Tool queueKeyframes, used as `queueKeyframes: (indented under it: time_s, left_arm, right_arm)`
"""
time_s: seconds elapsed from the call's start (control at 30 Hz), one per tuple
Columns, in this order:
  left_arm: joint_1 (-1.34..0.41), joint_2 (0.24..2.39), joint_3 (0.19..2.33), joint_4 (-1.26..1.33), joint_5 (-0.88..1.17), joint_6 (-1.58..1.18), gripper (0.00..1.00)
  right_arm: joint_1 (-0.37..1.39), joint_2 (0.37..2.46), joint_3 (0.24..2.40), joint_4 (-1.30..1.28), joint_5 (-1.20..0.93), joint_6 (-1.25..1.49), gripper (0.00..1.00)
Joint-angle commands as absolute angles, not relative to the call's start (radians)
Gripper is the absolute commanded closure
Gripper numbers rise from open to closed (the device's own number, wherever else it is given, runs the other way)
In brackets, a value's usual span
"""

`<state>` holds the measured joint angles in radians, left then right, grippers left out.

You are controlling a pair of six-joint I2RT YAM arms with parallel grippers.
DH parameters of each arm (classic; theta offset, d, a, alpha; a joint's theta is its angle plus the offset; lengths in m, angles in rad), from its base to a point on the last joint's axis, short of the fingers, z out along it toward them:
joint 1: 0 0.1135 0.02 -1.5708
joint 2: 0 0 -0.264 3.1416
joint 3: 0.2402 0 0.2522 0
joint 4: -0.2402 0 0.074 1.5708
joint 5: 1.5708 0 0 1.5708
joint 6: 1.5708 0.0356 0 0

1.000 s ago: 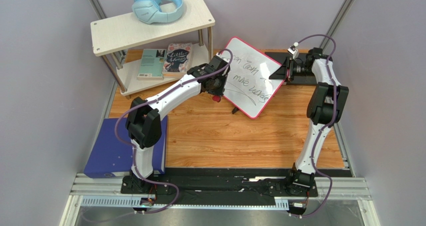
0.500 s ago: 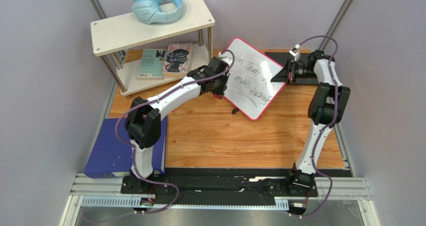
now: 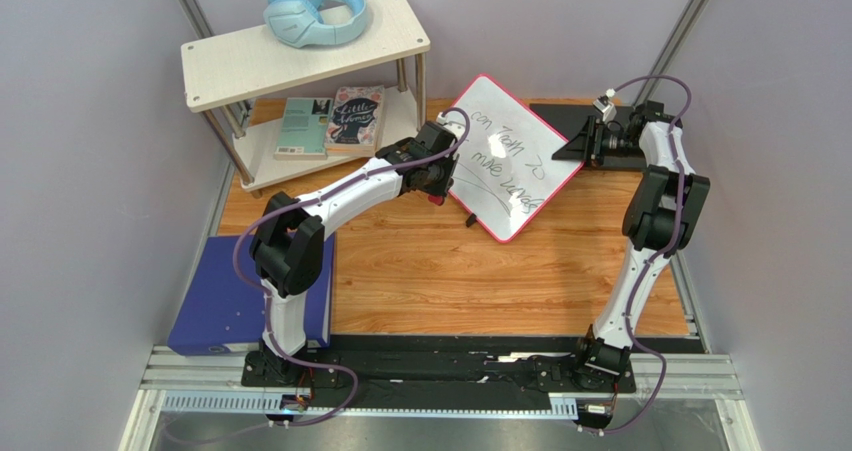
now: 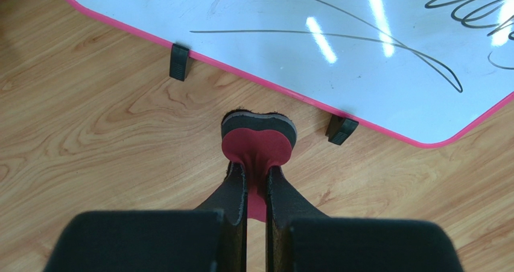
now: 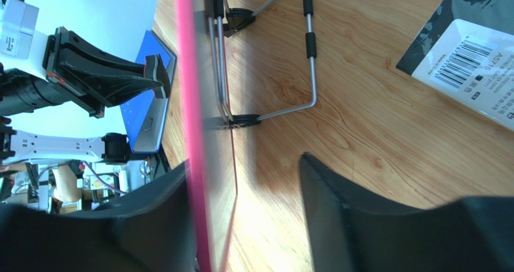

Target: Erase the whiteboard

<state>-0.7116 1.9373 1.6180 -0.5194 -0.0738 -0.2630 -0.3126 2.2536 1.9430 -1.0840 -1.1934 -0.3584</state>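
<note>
I am pinching the eraser (image 4: 258,140) in my left gripper (image 4: 256,181), just short of the rim of the propped whiteboard (image 3: 510,171). My right gripper (image 5: 241,163) is straddling its far edge with the jaws spread, so wiping pressure risks sliding or tipping it.

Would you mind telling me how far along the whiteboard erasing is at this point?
Done: the left claw is shut on the red-and-black eraser, just off the whiteboard's footed edge. In hand: the right claw sits open astride the pink rim on the board's other side. Left: all the wiping. Black handwriting crosses the board, with no cleared patch visible.
</note>
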Motion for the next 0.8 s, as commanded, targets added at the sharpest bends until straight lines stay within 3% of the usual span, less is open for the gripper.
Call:
queueKeyframes:
  time_s: [0.0,0.03,0.07,0.13,0.2,0.53,0.77]
  left_arm:
    - [-0.707,1.905,1.621,-0.474,-0.092,-0.259,1.0]
    - [-0.707,1.905,1.621,-0.471,-0.101,-0.261,1.0]
    - [-0.707,1.907,1.623,-0.465,-0.107,-0.261,1.0]
    - [-0.706,1.91,1.623,-0.453,-0.132,-0.262,1.0]
    - [-0.704,1.916,1.628,-0.433,-0.153,-0.259,1.0]
    - [-0.669,2.003,1.75,-0.416,-0.196,-0.264,1.0]
    - [-0.667,2.072,1.75,-0.146,-0.158,-0.17,1.0]
  right_arm:
    - [-0.308,2.198,1.931,-0.993,-1.183,-0.278,0.48]
    - [-0.308,2.2,1.933,-0.982,-1.184,-0.272,0.68]
    - [-0.308,2.201,1.936,-0.982,-1.184,-0.27,0.77]
    - [-0.307,2.204,1.945,-0.985,-1.178,-0.268,0.92]
    - [-0.307,2.201,1.95,-0.985,-1.161,-0.276,0.99]
    - [-0.25,2.149,2.026,-1.118,-1.008,-0.419,1.0]
    - [-0.219,2.134,2.003,-1.135,-0.997,-0.459,1.0]
